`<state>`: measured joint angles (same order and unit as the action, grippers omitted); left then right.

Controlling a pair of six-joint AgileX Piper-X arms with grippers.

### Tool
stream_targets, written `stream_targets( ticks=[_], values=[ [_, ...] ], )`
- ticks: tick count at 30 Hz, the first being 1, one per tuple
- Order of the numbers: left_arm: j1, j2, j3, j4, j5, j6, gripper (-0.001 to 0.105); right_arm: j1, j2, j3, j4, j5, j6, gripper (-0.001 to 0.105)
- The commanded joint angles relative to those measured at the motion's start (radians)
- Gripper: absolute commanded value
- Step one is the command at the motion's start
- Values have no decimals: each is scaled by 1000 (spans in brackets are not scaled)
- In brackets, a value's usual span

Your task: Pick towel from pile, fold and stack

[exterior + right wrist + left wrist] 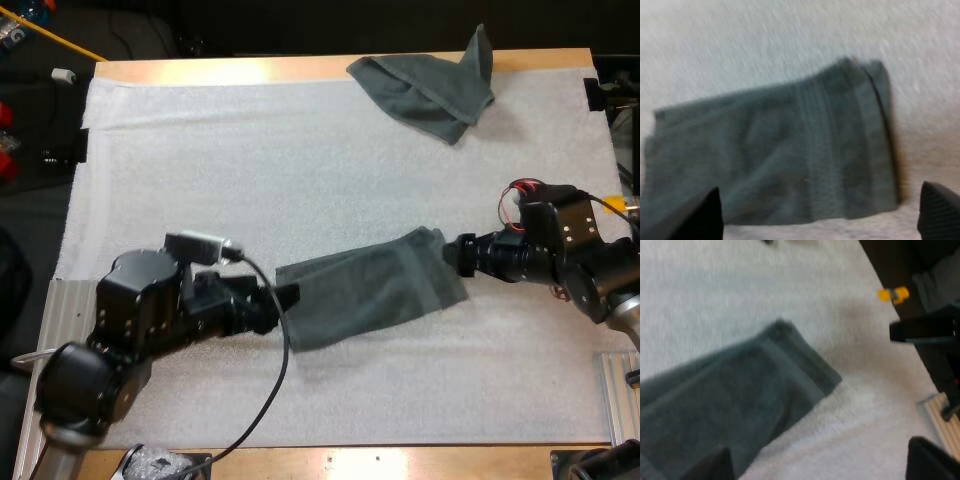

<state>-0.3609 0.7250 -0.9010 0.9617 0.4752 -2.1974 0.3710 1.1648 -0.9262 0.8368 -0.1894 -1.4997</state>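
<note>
a dark grey-green towel folded into a long flat strip (pixel 370 292) lies on the white mat (pixel 250 170), in the near middle, slanting from near left to far right. the left gripper (pixel 287 300) sits at the strip's left end. in the left wrist view its two black fingers (pixel 710 467) stand wide apart, released, gripping nothing, one finger over the cloth. the right gripper (pixel 448 256) sits at the strip's right end. in the right wrist view its fingers (pixel 700 215) are likewise spread wide, holding nothing, the towel's end lying ahead between them. a second, crumpled dark grey-green towel (pixel 430 85) lies at the far right of the mat, partly on the wooden table (pixel 250 70), well apart from both grippers.
</note>
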Motion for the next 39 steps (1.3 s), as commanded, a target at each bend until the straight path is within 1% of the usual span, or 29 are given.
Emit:
stream_targets(
  ticks=[1,4,7,9,11,16,22,26,34,39],
  values=[
    [0,-16,-6,24,6,-30,68,-7,-6,-13,21,27,-37,77],
    [0,-33,-6,40,6,-55,68,-22,0,-13,14,30,-49,77],
    [0,-34,-6,57,-15,-56,68,-75,27,-13,13,9,-55,77],
    [0,-34,-4,72,-38,-57,68,-115,53,-13,11,-51,-66,76],
    [0,-34,1,74,-50,-65,68,-167,88,-13,1,-131,-76,76],
    [0,-34,1,74,-56,-72,68,-291,189,-13,-49,-271,-99,76],
    [0,-34,1,74,-56,-72,68,-381,330,-13,-82,-408,-118,76],
    [0,-34,1,74,-56,-72,68,-390,409,-13,-104,-467,-128,73],
    [0,-34,1,74,-54,-72,68,-360,530,-13,-168,-504,-93,73],
    [0,-34,1,74,-57,-72,68,-321,577,-13,-172,-506,-75,73]
  ],
)
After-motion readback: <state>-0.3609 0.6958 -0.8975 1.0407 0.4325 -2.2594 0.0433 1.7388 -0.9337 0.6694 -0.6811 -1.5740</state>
